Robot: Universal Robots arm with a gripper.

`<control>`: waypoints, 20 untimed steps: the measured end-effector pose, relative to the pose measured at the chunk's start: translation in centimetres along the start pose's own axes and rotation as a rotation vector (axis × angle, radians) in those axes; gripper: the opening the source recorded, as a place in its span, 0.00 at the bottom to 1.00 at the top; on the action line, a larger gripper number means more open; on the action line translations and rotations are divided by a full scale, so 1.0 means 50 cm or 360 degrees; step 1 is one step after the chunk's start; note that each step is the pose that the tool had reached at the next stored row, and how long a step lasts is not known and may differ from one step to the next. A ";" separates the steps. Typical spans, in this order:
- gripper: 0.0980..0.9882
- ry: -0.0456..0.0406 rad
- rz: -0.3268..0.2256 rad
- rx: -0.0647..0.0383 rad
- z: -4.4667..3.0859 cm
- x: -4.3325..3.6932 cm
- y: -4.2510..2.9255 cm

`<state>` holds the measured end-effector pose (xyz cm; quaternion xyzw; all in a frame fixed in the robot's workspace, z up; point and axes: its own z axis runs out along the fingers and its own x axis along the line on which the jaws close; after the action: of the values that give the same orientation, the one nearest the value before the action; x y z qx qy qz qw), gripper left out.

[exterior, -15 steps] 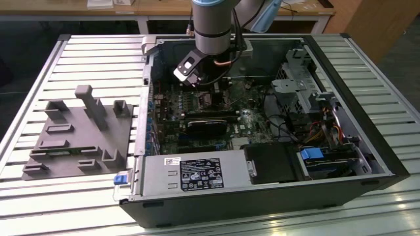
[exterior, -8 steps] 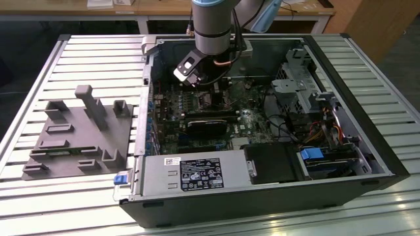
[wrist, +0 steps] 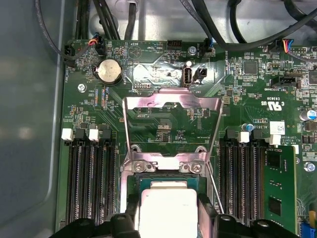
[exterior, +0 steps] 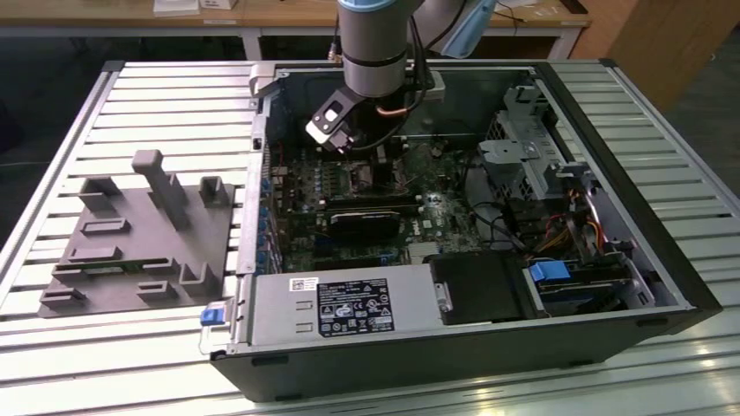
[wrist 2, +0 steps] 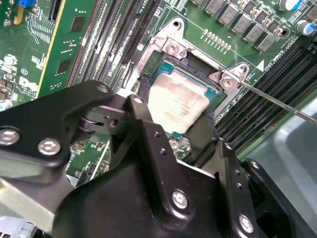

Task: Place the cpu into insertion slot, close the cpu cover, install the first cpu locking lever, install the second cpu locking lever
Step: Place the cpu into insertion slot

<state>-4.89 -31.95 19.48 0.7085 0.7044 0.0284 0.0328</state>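
The cpu (wrist 2: 176,104) sits at the insertion slot (wrist 2: 159,74), with your end effector (wrist 2: 169,118) clamped on two opposite edges of it. The cpu cover (wrist: 171,101) is swung open beside the slot, and memory slots (wrist: 91,183) run close along both sides, so you have little free room there. The open computer case (exterior: 463,364) lies on a slatted worktop (exterior: 173,95).
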 end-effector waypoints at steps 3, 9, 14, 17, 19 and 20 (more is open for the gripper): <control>0.58 0.0000 0.0000 0.0000 0.000 0.000 0.000; 0.65 0.0000 0.0000 0.0000 -0.002 0.000 0.000; 0.65 0.0000 0.0000 0.0000 -0.013 0.000 0.001; 0.65 0.0000 0.0000 0.0000 -0.013 0.000 0.001; 0.65 0.0000 0.0000 0.0000 -0.013 0.000 0.001; 0.65 0.0000 0.0000 0.0000 -0.014 0.000 0.001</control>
<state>-4.89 -31.94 20.16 0.7084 0.7044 0.0284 0.0328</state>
